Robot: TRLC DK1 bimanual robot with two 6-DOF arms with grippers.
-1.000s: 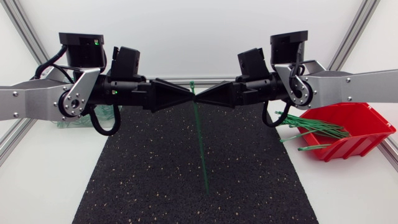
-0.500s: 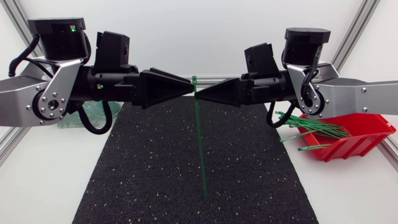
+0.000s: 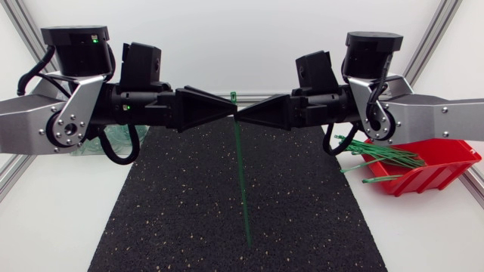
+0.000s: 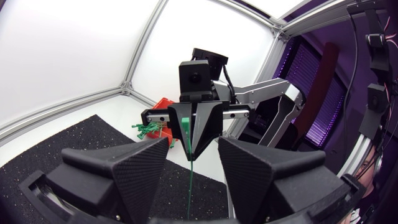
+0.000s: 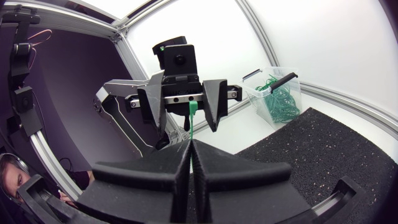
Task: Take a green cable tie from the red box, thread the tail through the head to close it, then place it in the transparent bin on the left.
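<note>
Head view: level, tip to tip. Pinches thin green plastic cable tie (image 3: 242, 174) in right matte black claw (image 3: 243, 119); holds left matte black claw (image 3: 227, 113) spread just beside it.

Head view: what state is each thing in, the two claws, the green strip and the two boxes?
left gripper: open, the tie's head between its fingers.
right gripper: shut on the cable tie.
cable tie: unthreaded, straight, hanging down.
red box: holds more green ties.
transparent bin: holds green ties.
</note>
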